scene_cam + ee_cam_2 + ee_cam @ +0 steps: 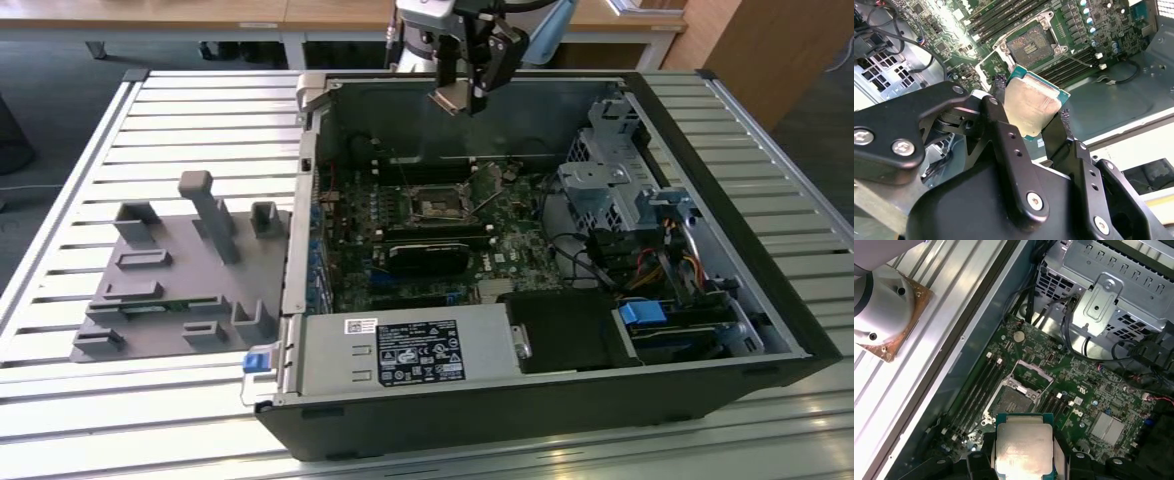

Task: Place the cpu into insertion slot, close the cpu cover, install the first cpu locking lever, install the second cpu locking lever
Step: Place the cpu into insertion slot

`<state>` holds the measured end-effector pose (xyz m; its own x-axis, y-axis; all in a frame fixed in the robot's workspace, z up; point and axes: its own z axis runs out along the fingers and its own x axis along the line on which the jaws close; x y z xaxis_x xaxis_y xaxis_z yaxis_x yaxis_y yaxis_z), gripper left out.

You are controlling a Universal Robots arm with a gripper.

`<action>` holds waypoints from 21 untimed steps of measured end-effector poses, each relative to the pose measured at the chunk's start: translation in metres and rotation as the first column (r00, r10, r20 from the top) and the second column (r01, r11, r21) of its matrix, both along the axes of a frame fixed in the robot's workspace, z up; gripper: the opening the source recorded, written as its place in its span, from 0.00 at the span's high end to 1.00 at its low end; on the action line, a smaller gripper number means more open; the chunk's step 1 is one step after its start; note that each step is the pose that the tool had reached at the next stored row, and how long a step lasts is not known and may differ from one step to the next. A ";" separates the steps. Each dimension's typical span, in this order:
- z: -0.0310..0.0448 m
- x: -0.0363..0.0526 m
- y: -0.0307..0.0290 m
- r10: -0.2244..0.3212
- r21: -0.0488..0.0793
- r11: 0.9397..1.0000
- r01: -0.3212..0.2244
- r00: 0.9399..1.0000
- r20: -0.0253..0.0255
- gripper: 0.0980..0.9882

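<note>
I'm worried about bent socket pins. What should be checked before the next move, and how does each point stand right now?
1. Grip: ok, gripper shut on cpu by two edges.
2. Socket free: ok, insertion slot bare.
3. Access: ok, cpu cover swung open.
4. Height: not ok, cpu held high above the slot.
5. Corner orientation: cannot tell.

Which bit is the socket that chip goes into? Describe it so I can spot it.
Look inside the open computer case at the green circuit board on its floor. Near the board's middle sits the insertion slot: a small dark square with a metal rim, unlike the long narrow black slots beside it.
</note>
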<state>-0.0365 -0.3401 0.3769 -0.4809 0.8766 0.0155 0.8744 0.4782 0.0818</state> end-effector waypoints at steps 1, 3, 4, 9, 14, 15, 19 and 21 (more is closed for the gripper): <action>0.0000 0.0000 0.0000 -0.003 0.000 1.000 0.003 1.000 0.000 0.50; 0.0000 0.0000 0.0000 -0.010 0.000 1.000 0.010 1.000 0.000 0.50; 0.0000 0.0000 0.0000 -0.013 0.000 1.000 0.013 1.000 0.000 0.50; 0.0000 0.0000 0.0000 -0.029 0.000 1.000 0.029 1.000 0.000 0.50; -0.0001 0.0000 0.0000 -0.045 0.000 0.999 0.045 0.999 0.000 0.50; -0.0001 0.0000 0.0000 -0.048 0.000 0.999 0.048 0.999 0.000 0.50; -0.0001 0.0000 0.0000 -0.059 0.000 0.998 0.059 0.998 0.000 0.50; -0.0002 0.0000 0.0000 -0.065 0.000 0.998 0.065 0.998 0.000 0.50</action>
<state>-0.0365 -0.3401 0.3767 -0.4231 0.9059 0.0155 0.9035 0.4206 0.0818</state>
